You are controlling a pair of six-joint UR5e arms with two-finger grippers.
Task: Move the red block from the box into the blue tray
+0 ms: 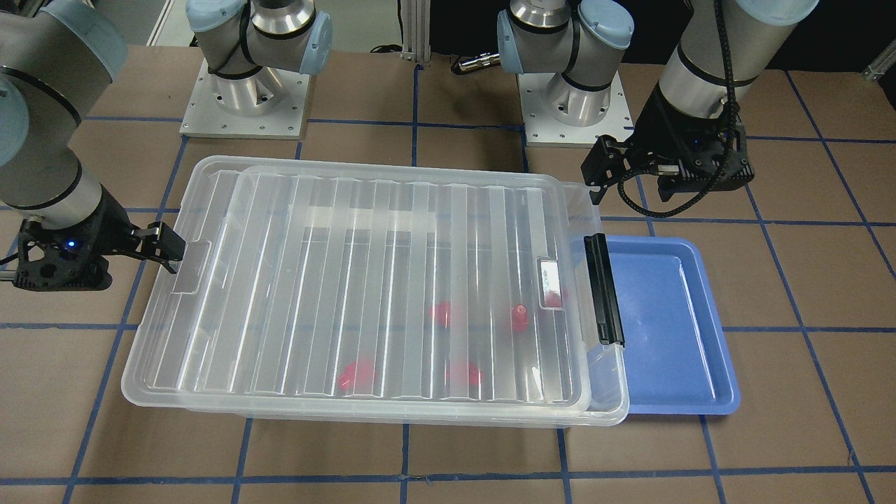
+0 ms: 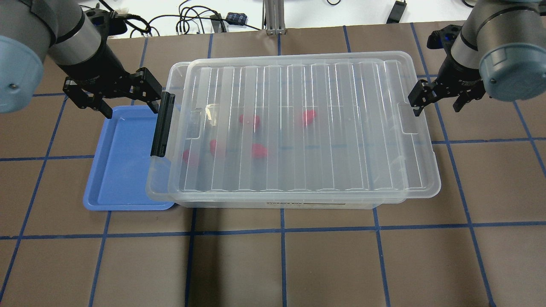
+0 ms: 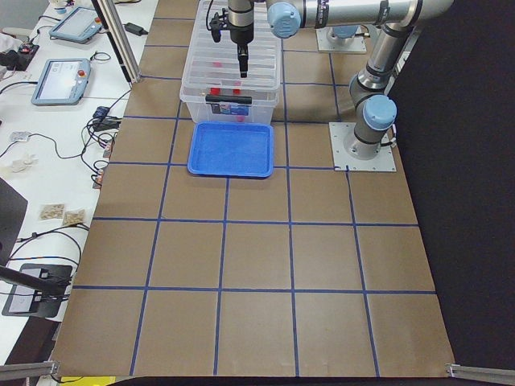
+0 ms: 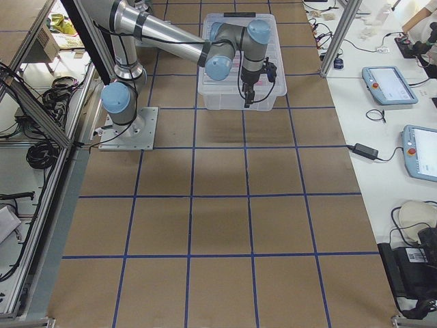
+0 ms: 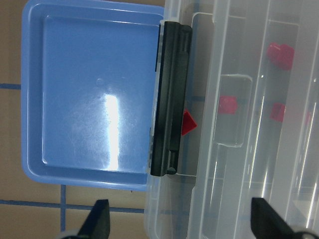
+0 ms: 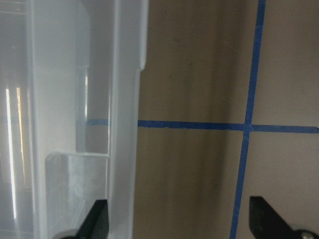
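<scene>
The box (image 2: 298,128) is a clear bin with its ribbed lid on and a black latch bar (image 2: 163,124) at its left end. Several red blocks lie inside, blurred by the lid. One with a knob-like top (image 1: 519,316) sits near the latch end. The blue tray (image 2: 121,166) lies empty beside that end, partly under the box rim. My left gripper (image 2: 121,96) is open and empty above the tray's far edge, next to the latch (image 5: 170,99). My right gripper (image 2: 439,100) is open and empty at the box's right end, its fingers astride the rim (image 6: 124,124).
The brown table is marked by a blue tape grid (image 2: 281,230). The two arm bases (image 1: 245,105) stand behind the box. Side tables with tablets and cables (image 3: 60,80) run along the far edge of the table.
</scene>
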